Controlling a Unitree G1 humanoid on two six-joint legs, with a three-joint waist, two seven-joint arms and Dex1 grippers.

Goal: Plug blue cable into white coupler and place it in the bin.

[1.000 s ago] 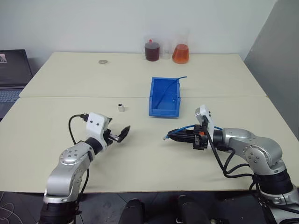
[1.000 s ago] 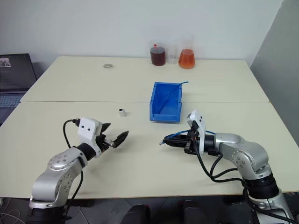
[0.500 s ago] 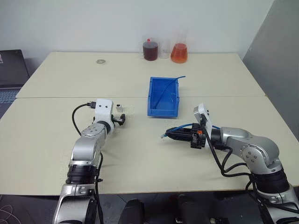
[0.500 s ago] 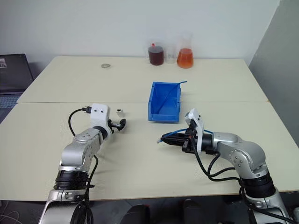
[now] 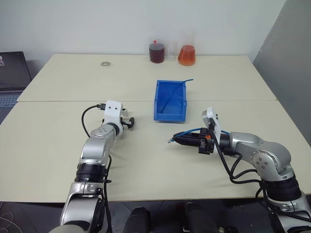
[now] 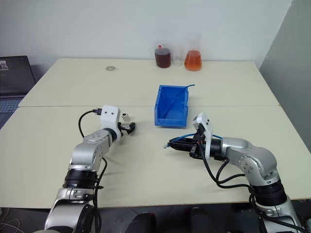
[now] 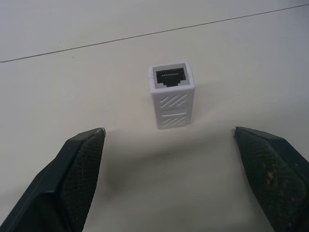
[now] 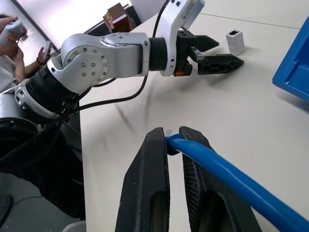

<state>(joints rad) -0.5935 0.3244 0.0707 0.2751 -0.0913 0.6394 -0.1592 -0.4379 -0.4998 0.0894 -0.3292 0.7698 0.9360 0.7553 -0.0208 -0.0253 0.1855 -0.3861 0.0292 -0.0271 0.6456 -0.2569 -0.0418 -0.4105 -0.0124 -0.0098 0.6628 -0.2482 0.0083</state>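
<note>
my left gripper (image 7: 166,179) gaping wide around nothing, white coupler (image 7: 172,95) standing just ahead between my fingertips, my right gripper (image 8: 174,137) pinching the blue cable (image 8: 227,177) near its plug

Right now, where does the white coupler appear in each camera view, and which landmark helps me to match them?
Left eye view: white coupler on the table, just ahead of the left gripper.
Right eye view: between the left gripper and the bin.
Left wrist view: upright, centred beyond the open jaws, untouched.
Right wrist view: small, near the far edge, past the left gripper.
Shared landmark: the left gripper.
</note>
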